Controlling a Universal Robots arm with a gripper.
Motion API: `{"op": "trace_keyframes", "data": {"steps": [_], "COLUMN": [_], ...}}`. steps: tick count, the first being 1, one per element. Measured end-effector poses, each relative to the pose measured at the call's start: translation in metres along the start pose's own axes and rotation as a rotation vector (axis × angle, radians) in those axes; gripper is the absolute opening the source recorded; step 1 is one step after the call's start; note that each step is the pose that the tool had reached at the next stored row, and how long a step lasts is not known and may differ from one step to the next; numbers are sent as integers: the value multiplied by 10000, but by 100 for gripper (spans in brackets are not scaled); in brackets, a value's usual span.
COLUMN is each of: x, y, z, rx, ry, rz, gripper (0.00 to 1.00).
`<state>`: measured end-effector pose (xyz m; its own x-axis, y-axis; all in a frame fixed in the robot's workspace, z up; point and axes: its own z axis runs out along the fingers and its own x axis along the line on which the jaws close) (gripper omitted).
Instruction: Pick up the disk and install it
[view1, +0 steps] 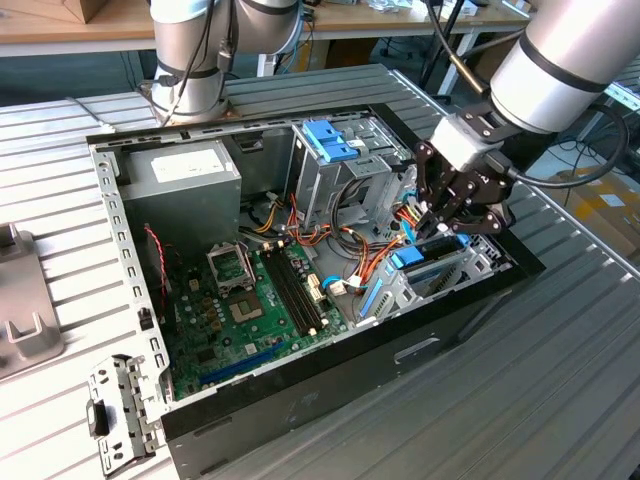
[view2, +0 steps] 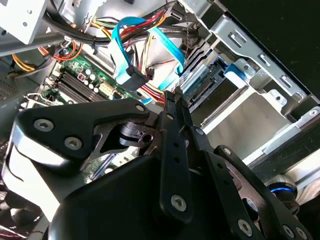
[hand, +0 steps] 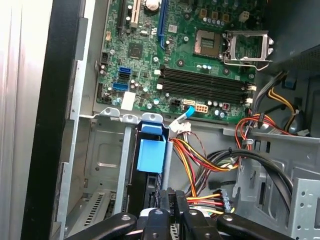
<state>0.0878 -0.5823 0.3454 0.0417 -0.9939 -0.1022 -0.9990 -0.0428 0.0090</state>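
Fingers (view1: 437, 222) are drawn together at the tips, and whether they pinch anything cannot be told. They hang just over the disk (hand: 150, 165), which stands on edge in the drive bay (hand: 107, 160) of the open computer case (view1: 300, 400), beside the motherboard (view1: 250, 290). The case lies on the slatted desk (view1: 560, 380).

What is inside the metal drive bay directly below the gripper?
In the first wrist view, the disk stands on edge in the drive bay, its light blue carrier visible. The gripper covers its near end; its label is hidden.
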Motion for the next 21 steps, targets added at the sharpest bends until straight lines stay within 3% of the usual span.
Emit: {"op": "trace_keyframes", "data": {"steps": [8,12,21], "x": [2,4,9], "y": [-56,-68,-82], "z": [-1,-1,-4], "rx": [47,80,75], "ry": [-4,0,2], "rz": [565,1048,1130], "gripper": [17,17,17]}}
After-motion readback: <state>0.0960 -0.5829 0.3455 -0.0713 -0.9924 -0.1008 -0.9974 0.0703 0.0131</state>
